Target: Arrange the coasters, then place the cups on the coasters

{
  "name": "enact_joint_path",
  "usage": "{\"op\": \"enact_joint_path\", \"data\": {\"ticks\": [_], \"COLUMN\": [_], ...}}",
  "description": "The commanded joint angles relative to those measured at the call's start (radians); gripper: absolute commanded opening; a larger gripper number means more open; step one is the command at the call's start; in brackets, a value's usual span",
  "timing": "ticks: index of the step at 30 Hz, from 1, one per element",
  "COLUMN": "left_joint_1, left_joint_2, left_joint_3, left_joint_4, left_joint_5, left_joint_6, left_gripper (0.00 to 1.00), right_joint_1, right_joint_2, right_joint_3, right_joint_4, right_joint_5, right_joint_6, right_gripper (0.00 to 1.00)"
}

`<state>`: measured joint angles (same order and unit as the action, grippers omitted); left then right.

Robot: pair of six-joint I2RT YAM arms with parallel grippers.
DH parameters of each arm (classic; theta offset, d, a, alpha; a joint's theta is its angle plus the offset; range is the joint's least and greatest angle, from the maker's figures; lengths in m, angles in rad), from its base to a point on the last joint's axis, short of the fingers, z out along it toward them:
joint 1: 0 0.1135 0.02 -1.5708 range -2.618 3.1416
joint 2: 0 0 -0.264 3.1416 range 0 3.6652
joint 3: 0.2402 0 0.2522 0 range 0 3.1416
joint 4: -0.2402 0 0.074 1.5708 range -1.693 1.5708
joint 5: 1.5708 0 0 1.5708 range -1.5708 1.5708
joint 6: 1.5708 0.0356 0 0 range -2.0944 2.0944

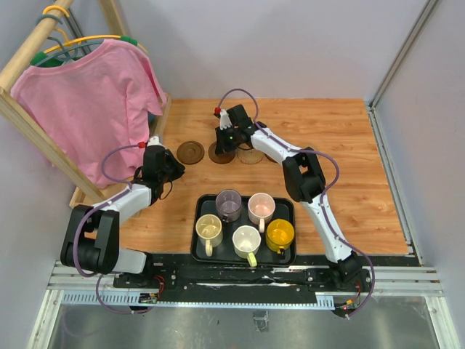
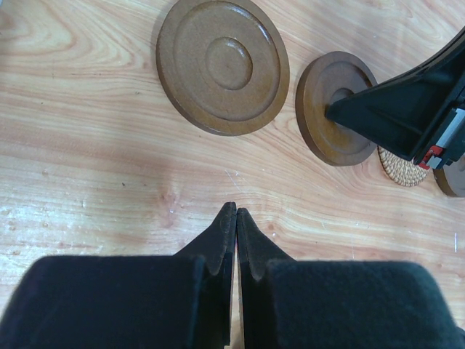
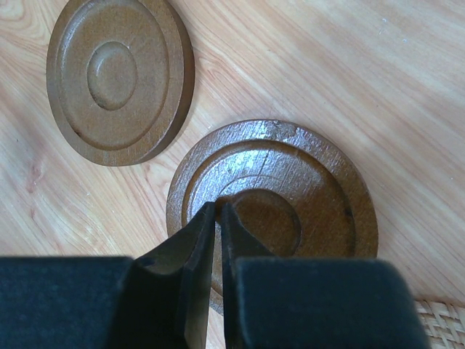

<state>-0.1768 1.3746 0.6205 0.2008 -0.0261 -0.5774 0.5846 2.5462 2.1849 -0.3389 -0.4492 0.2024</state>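
The right gripper [image 3: 218, 209], jaws almost together, touches the centre of a dark brown coaster [image 3: 320, 182]. The left gripper [image 2: 236, 212], jaws together, hovers near a second brown coaster [image 2: 221, 65]. 5 cups [image 1: 246, 238] sit in the black tray [image 1: 283, 206].

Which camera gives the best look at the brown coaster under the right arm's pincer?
Right wrist: the coaster sits large in the frame, its rings sharp, the right gripper shut at its centre. The left wrist view shows it obliquely and partly behind that gripper; the top view shows only a small dark disc, mostly covered.
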Motion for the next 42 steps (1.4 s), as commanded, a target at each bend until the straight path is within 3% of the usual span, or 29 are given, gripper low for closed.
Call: {"op": "enact_joint_path", "data": {"ticks": [1,26,35,42], "left_joint_1": [0.003,0.004,0.002,-0.030], "left_joint_2": [0.007,0.015,0.004,0.005], "left_joint_3": [-0.006,-0.008,-0.010,-0.023], "left_joint_4": [0.023,0.033,0.057,0.111], "left_joint_5": [-0.014,-0.014,0.042,0.085], "left_joint_6": [0.004,0.027,0.031,0.053], "left_gripper": [0.05,0.05,0.05,0.05], "right_joint_1": [0.023,0.011,0.003,-0.062], "right_joint_2": [0.034,-0.137,-0.347,-0.502], "right_joint_3": [0.020,-0.025,-0.234,-0.540], "right_joint_4": [-0.015,0.067,0.128,0.157], "right_joint_5": [-0.003,0.093,0.149,0.237], "right_joint_6": [0.003,-0.077,-0.076,-0.052], "right_gripper": [0.09,0.13,0.12,0.11]}}
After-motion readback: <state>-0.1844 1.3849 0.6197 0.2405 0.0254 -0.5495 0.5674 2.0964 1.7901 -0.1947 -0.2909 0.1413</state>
